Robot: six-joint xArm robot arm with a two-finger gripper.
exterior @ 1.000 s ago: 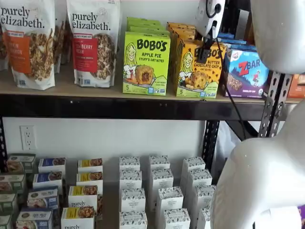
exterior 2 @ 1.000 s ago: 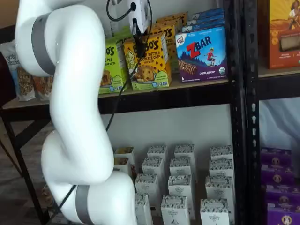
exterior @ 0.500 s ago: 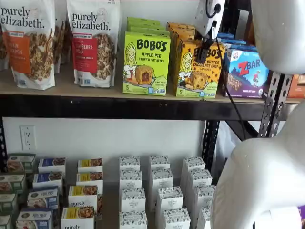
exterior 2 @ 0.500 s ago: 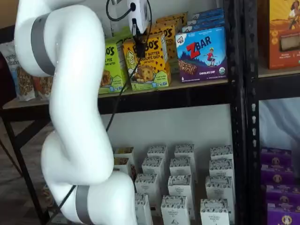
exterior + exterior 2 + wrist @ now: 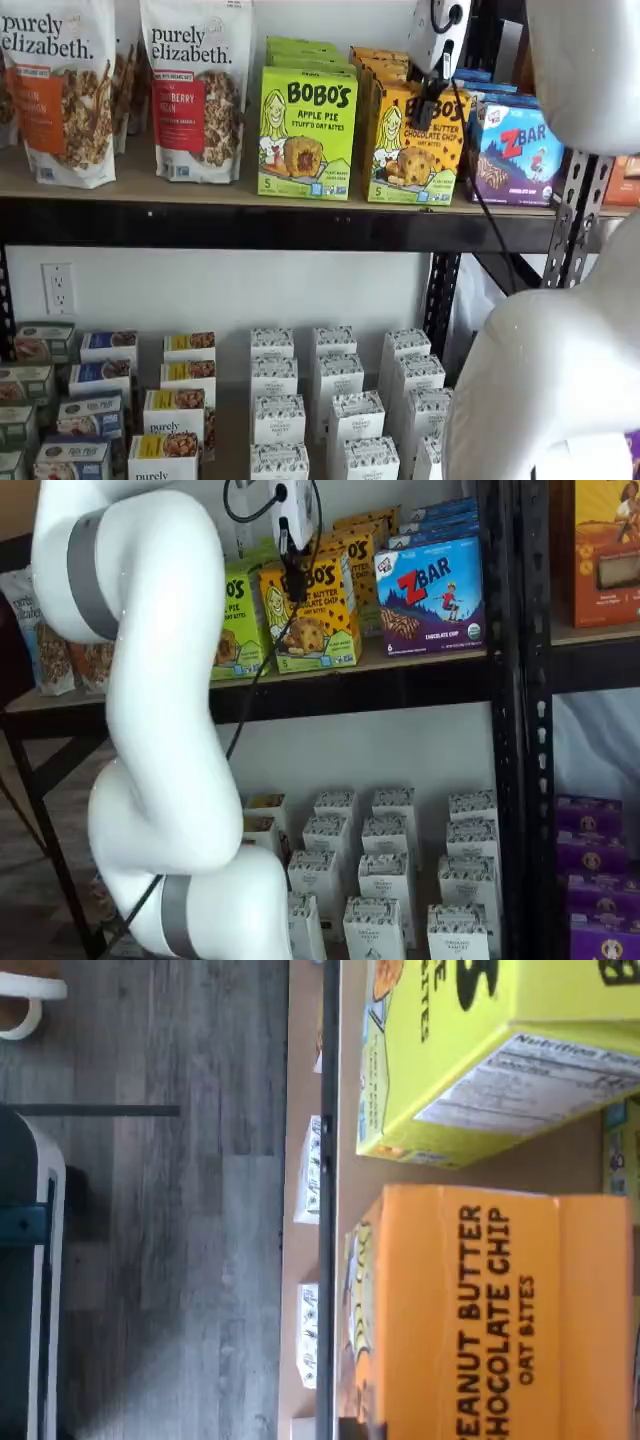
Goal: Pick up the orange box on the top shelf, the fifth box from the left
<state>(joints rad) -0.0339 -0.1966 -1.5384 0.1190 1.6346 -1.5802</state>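
We observe the gripper (image 5: pixel 432 95) hanging from above at the front face of the orange box (image 5: pixel 415 145), its black fingers clamped on the carton's top edge. The orange box stands at the front edge of the top shelf (image 5: pixel 200 190), between the green Apple Pie box (image 5: pixel 306 133) and the blue ZBar box (image 5: pixel 520 152). It appears slightly tilted in a shelf view (image 5: pixel 312 610). In the wrist view we see its orange top panel (image 5: pixel 480 1310) just beside the green carton (image 5: pixel 480 1050).
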